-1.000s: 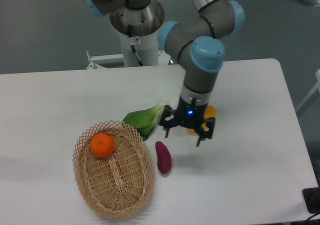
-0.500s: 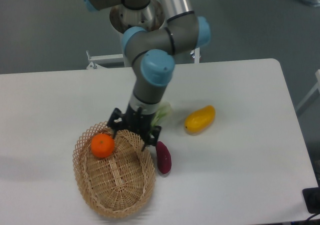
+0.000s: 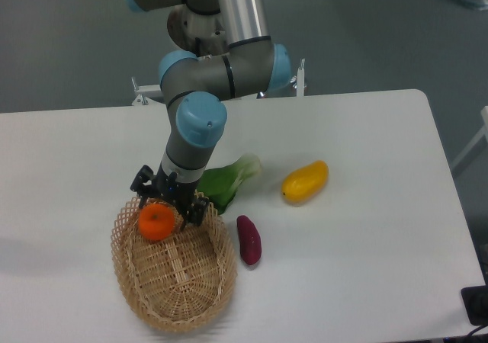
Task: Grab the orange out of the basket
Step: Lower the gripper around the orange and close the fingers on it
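While the orange (image 3: 156,222) lies inside the basket (image 3: 174,312), at the end nearest the robot base and close against the woven rim, the step in hand appears to be the final approach for the grasp; the lift is not yet done. The hand (image 3: 168,204) is positioned directly above and slightly behind the orange, with its dark fingers spread wide, one tip (image 3: 142,191) near the rim on the far side of the fruit and the other (image 3: 195,213) just beside the fruit toward the centre of the basket. Whether either finger touches the orange cannot be determined from this view; the fruit shows between them, not clamped. As a judgement, the next move calls for a short descent so that the fingers bracket the widest part of the fruit, followed by closure and a vertical lift. The lattice rim lies very near one finger, so contact with the wicker is a probable risk, and a round fruit may roll if touched on one side first. Outside the basket, on the white surface (image 3: 366,267), a leafy green vegetable (image 3: 225,181) lies just beside the rim, a purple sweet potato (image 3: 248,239) lies near the basket wall, and a yellow-orange mango-like fruit (image 3: 305,181) lies well apart.
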`<move>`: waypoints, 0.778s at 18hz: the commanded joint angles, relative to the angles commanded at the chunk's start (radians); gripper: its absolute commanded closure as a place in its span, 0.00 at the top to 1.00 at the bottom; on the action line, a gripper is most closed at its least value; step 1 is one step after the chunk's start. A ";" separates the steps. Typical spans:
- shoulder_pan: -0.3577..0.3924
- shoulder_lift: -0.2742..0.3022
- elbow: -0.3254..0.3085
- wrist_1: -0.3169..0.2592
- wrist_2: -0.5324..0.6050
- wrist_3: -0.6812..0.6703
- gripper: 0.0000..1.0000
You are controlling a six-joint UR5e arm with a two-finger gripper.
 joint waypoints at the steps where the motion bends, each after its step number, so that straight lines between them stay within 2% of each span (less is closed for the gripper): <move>1: -0.002 -0.005 0.002 0.000 0.014 -0.002 1.00; 14: -0.032 -0.051 0.005 0.000 0.049 -0.017 1.00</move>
